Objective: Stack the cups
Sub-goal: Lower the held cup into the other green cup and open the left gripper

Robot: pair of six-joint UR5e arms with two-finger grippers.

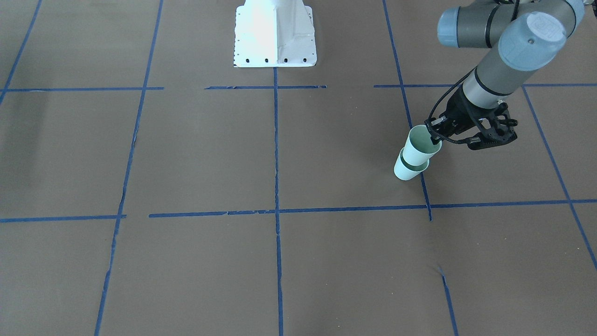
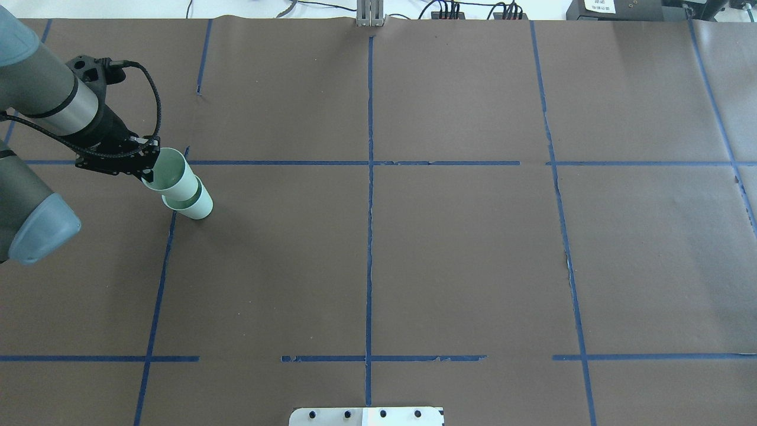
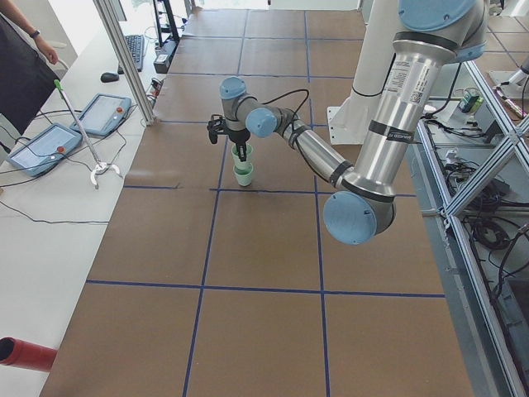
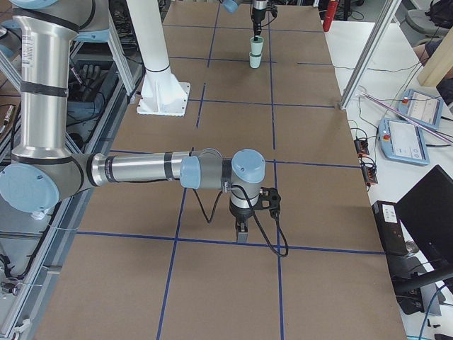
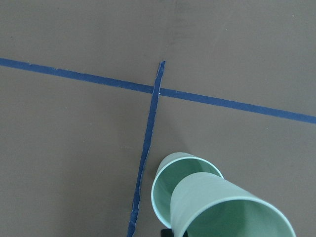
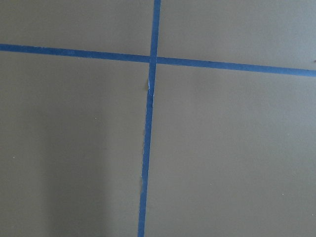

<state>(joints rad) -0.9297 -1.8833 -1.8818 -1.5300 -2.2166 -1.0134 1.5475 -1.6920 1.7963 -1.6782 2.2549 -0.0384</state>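
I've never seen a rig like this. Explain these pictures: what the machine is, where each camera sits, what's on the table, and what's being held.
This is a robot with two jointed arms at a table covered in brown paper and marked with blue tape lines. There are six cameras: one faces the robot across the table, one looks over its shoulders, one stands at each table end, and one rides on each wrist. The left gripper pinches the rim of the upper cup, which is upright with its bottom inside the lower cup. The lower cup stands on the table. The right gripper hangs over a tape line, far from the cups.
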